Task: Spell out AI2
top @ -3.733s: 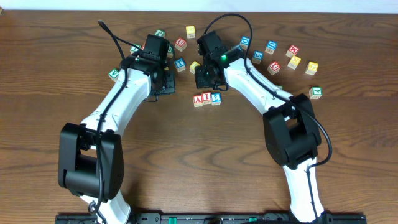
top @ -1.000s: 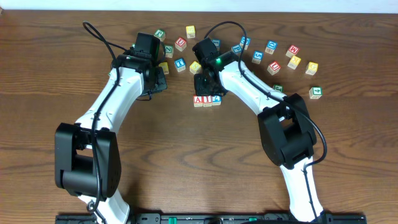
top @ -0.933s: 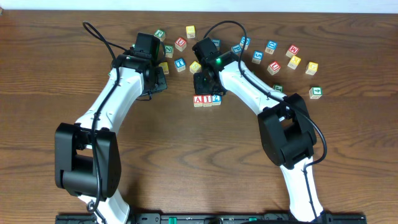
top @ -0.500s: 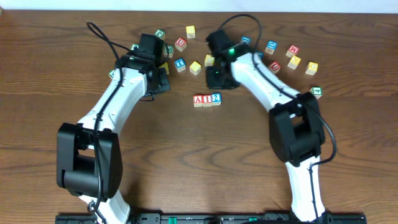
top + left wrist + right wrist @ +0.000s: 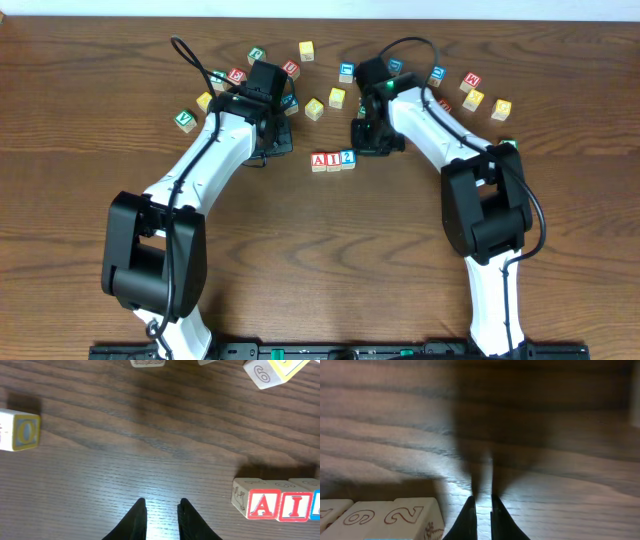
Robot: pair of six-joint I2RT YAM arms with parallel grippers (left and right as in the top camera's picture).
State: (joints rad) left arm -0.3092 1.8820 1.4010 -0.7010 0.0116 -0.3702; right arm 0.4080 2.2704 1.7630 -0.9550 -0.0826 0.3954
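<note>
A block point(image 5: 319, 160), I block point(image 5: 333, 159) and 2 block point(image 5: 347, 157) touch mid-table, reading AI2; left gripper point(image 5: 161, 510) and right gripper point(image 5: 481, 506) nearly clenched, empty.

2 block point(image 5: 317, 506) cut off at frame edge

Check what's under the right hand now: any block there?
In the right wrist view, only bare table lies below the right hand, nothing between its fingers. The 2 block sits beside it, to its left. Overhead, the arm hides that spot.
</note>
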